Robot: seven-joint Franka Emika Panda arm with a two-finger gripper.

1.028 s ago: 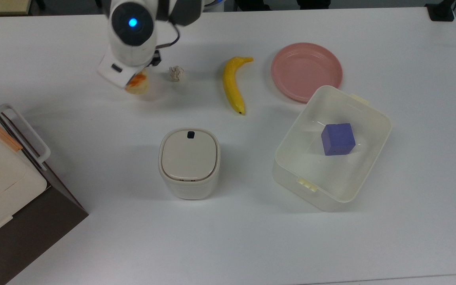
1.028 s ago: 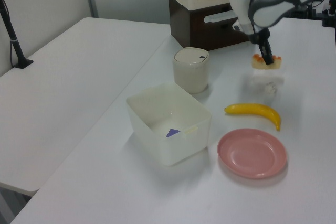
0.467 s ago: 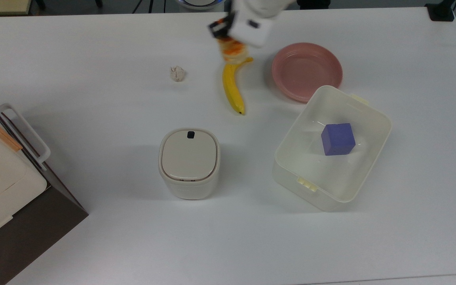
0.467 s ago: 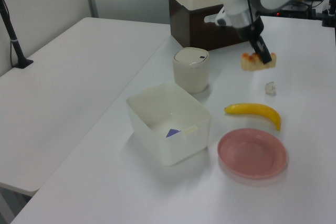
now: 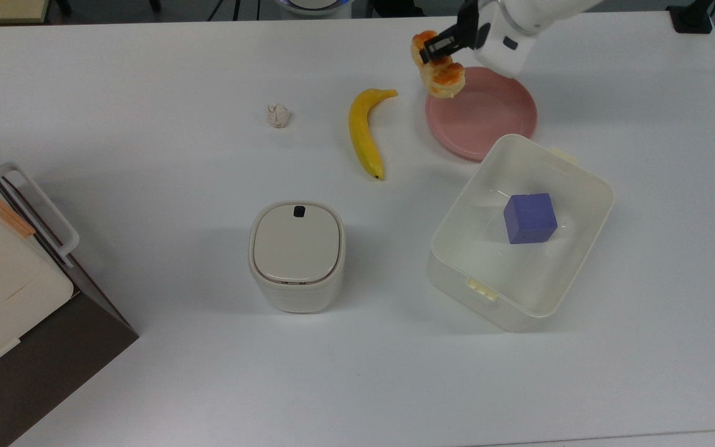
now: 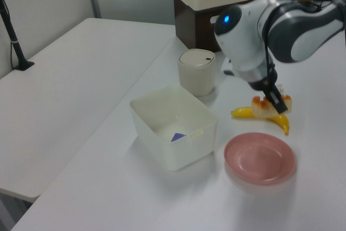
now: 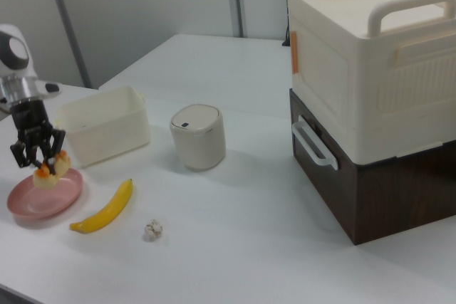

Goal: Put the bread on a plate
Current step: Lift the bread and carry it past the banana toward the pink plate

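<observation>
Carried well across the white table [image 5: 146,385] within the last second: from beside the crumpled paper ball [image 5: 277,115], past the banana [image 5: 365,133], now up at the near edge of the salmon-pink plate [image 5: 494,121]. Held aloft, the braided bread bun [image 5: 441,73], pinched between the dark fingers of the gripper [image 5: 437,51], closed snugly across its middle, glazed orange patches showing. Hanging, in the top view, over the plate's left rim; in the right view, just above the plate [image 7: 28,203] with the bun [image 7: 51,169] clear of its surface; in the left view, above the banana's tip and short of the plate [image 6: 260,158]. Transport nearly finished, then; probably a small further shift toward the plate's centre, a lowering and a release left to do. Untouched nearby: the cream tub [image 5: 571,180] with its purple cube [image 5: 529,218], and the lidded bin [image 5: 296,253].
</observation>
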